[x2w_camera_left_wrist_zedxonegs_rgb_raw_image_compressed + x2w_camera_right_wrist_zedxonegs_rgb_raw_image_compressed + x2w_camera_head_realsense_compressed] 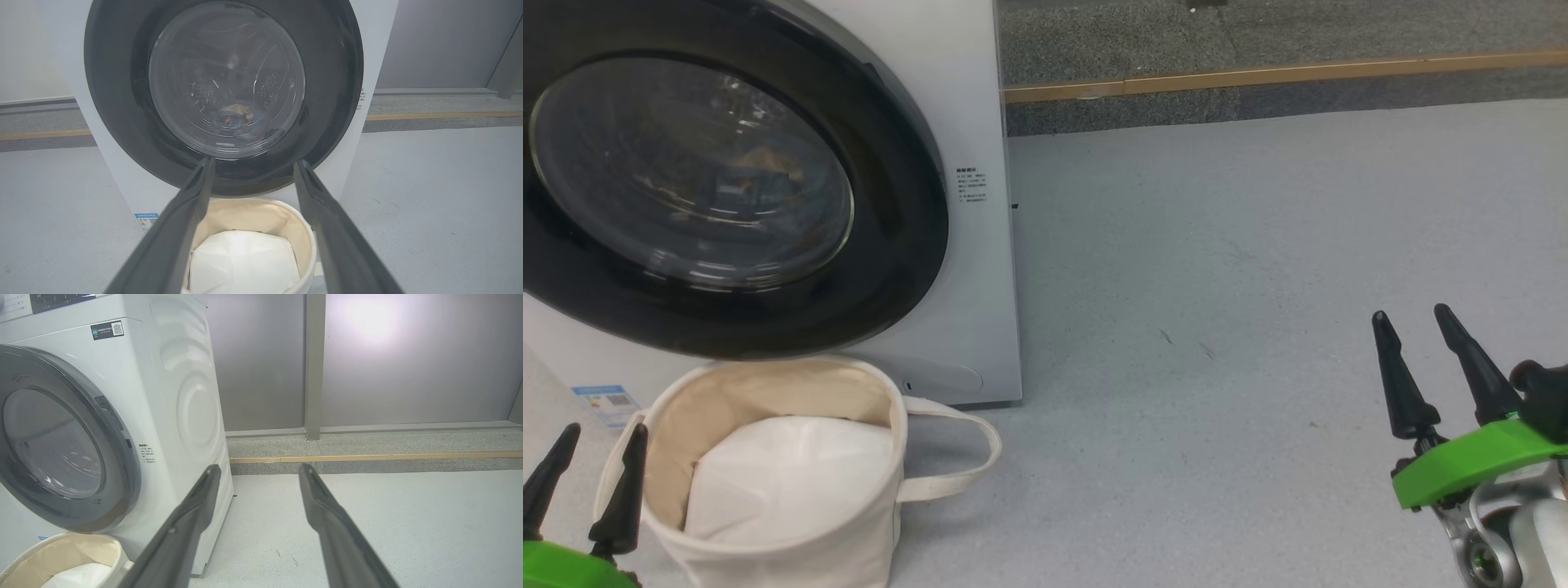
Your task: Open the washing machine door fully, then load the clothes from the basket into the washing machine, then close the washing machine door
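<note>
Head view: the washing machine door (686, 175) sits shut on the washing machine (980, 122), the basket (792, 563) with the white clothes inside just below; left claw (605, 431) and right claw (1410, 314) both gape, empty. Left wrist view: a blue-tan patch, perhaps a reflection (237, 120), shows in the glass (226, 73). Right wrist view: the stiff, slick rim's handle recess (109, 412) looks the hold; the basket may crowd the swing.

Door (686, 175) cut off top & left; blurry blue/tan stuff in its glass, can't ID. Label (971, 188) on washer (984, 310) too small to read. Basket (792, 563) bottom cropped.
</note>
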Controlling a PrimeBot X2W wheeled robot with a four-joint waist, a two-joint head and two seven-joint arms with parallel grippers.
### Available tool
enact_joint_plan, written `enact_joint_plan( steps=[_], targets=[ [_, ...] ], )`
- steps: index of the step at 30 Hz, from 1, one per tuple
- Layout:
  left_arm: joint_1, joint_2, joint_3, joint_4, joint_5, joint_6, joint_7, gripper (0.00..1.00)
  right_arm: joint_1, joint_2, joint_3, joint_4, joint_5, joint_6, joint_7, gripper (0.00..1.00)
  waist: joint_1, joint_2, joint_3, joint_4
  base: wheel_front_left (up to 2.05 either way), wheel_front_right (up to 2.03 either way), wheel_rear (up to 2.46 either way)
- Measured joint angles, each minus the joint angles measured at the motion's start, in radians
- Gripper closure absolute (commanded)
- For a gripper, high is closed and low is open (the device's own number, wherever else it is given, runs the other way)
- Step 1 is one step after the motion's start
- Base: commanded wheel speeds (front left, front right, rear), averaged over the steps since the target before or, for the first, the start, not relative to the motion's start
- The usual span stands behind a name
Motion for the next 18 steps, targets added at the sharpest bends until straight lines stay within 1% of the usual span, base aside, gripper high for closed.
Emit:
enact_joint_plan(
  steps=[18],
  targets=[
    [-0.022, 0.000, -0.004, 0.006, 0.003, -0.010, 0.000, 0.00, 0.000, 0.000, -0.019, 0.010, 0.000, 0.000, -0.001, 0.00, 0.0000, 0.0000, 0.005, 0.008, 0.00, 0.00, 0.00]
  ],
)
